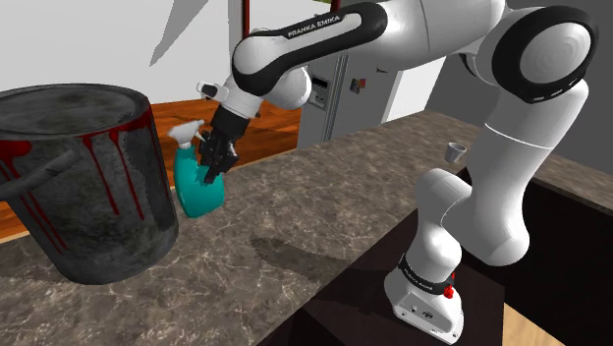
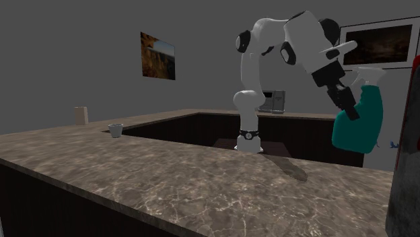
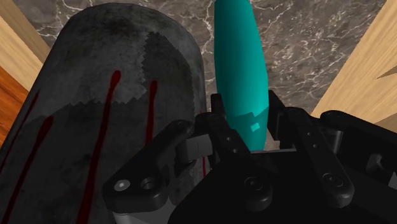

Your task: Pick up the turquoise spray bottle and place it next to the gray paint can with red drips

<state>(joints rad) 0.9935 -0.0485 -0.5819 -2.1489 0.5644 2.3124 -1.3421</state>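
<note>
Plainly, the end effector [image 1: 214, 152] [image 2: 346, 101] [image 3: 249, 118] is clenched on the turquoise spray bottle [image 1: 199, 192] [image 2: 360, 124] [image 3: 238, 57]. In the wrist view its two black fingers [image 3: 219, 124] press against either side of the bottle's upper body, just under the neck.

The bottle has a smooth, solid teal body that is broad and rounded at the base and narrows steadily toward the top. A pale, whitish trigger head [image 1: 187, 131] [image 2: 367, 73] juts out to one side above the fingers. In the second exterior view the bottle leans a little, and its base appears to hang above the tabletop [image 1: 324, 216] [image 2: 168, 175] [image 3: 305, 32]. From the shoulder view I cannot tell whether the base touches.

Just beside the bottle stands the paint can [image 1: 83, 177] [image 2: 406, 168] [image 3: 108, 95]. It is a dark grey, grimy drum with red drips running down from its rim and a wire handle hanging at its side. In the shoulder view the bottle sits close to the can's right flank, with a narrow gap showing between them.

The tabletop is brown-grey marbled stone and carries the arm's shadow. Well apart from both things, a small grey cup [image 1: 456, 150] [image 2: 116, 130] sits on the tabletop.
</note>
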